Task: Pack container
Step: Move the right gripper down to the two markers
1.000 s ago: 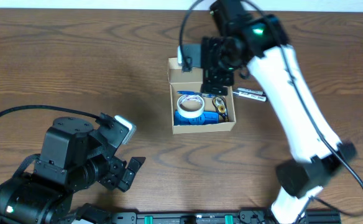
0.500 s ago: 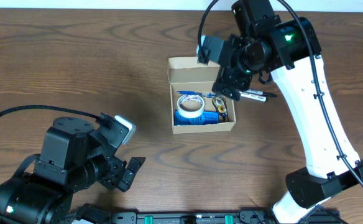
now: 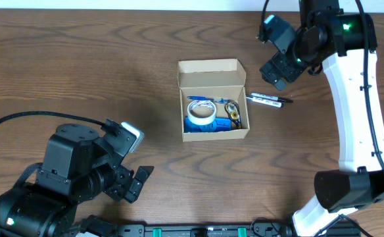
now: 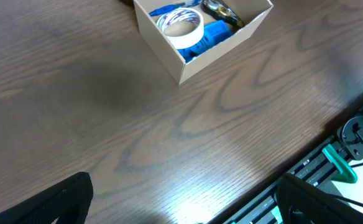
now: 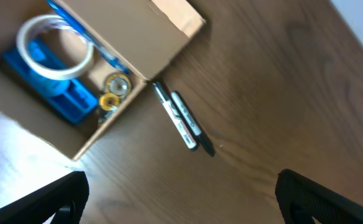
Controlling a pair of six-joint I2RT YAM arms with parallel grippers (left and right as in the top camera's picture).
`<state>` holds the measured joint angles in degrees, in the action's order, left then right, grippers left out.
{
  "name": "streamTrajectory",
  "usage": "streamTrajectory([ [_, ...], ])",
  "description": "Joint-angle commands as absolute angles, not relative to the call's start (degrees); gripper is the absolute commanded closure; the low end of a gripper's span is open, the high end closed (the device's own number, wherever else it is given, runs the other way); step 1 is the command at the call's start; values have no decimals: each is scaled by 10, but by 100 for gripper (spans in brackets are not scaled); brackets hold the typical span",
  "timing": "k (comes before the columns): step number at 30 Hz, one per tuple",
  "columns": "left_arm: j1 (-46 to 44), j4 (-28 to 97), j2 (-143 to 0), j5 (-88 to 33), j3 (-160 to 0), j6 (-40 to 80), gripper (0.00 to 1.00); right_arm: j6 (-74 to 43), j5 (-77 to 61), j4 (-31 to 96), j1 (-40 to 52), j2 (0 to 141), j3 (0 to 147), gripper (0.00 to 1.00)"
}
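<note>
Dark wood-grain table – open container on it; left gripper, right gripper both spread, empty.

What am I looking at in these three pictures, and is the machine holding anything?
These are two robot arms at a wooden table, each ending in a two-finger gripper. The wide picture comes from a camera above; the other two come from cameras on the wrists, so the dark shapes in their lower corners are each arm's own fingers. An open cardboard box holds a tape roll and a blue item. Two pens lie on the table beside it, near the right gripper. The left gripper sits at the lower left. Both grippers are open and hold nothing.
</note>
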<state>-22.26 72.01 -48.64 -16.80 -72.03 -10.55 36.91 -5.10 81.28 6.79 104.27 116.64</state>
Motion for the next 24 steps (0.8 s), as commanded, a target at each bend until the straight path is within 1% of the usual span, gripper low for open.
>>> streamTrajectory([
  [1,-221,722,-486,-176,-725,-109,5,351,-49,787,48,1051,1118,1],
  [6,-221,722,-486,-176,-725,-109,5,343,-49,700,36,1051,1006,3],
  [13,-221,722,-486,-176,-725,-109,5,343,-49,609,36,1051,886,5],
  [18,-222,722,-486,-176,-725,-109,5,343,-49,560,36,1051,827,6],
  [24,-221,722,-486,-176,-725,-109,5,328,-45,525,36,1051,789,6],
])
